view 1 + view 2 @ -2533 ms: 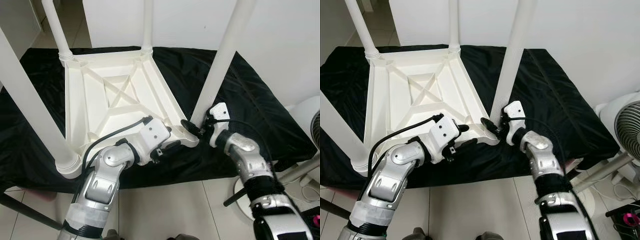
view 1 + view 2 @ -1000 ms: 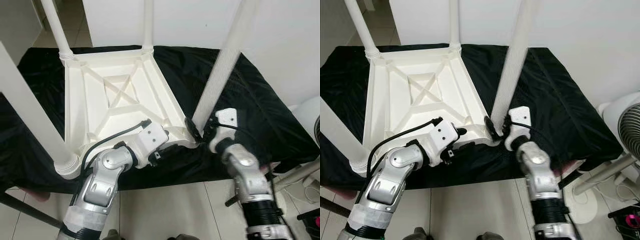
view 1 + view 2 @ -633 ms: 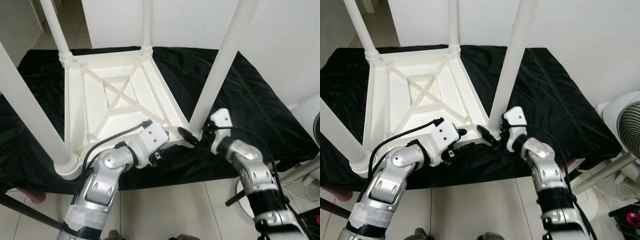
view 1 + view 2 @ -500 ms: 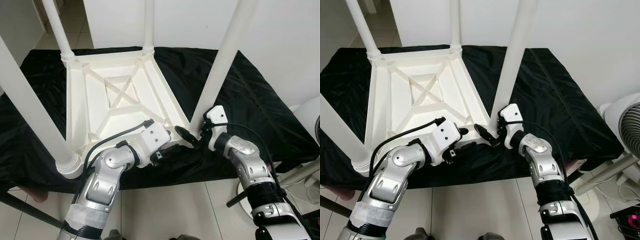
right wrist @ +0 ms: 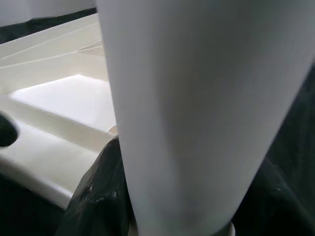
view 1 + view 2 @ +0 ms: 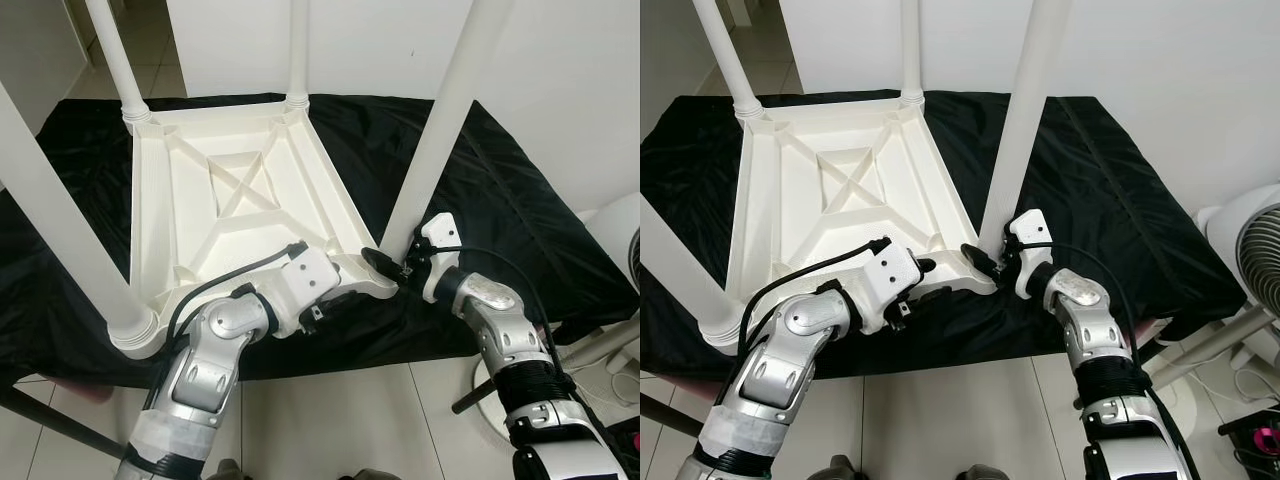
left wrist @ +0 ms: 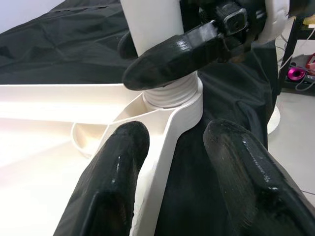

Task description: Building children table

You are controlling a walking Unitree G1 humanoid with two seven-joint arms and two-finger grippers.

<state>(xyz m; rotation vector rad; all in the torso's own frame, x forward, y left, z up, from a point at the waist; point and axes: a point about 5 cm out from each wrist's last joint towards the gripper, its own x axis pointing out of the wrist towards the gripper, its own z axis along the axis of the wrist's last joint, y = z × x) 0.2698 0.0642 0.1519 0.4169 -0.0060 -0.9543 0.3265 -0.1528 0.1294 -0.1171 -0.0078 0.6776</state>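
A: Head view first. Where is the table?

B: The table point(image 6: 240, 205) lies upside down on a black cloth point(image 6: 500, 210), legs up. The right gripper point(image 6: 385, 266) is clamped round the foot of the near right leg point(image 6: 425, 150). The left gripper point(image 6: 345, 292) sits at the near rim point(image 6: 362, 283) beside that corner.

A: Left wrist view?

B: Its fingers point(image 7: 118, 177) stand apart, straddling the rim point(image 7: 167, 142) without squeezing. The leg's threaded collar point(image 7: 172, 91) shows at the socket.

A: Right wrist view?

B: The leg point(image 5: 197, 108) sits between dark fingers point(image 5: 98, 196).

A: Advice?

B: Brace the rim firmly and keep the leg upright while twisting, so the thread seats straight, I'd judge.
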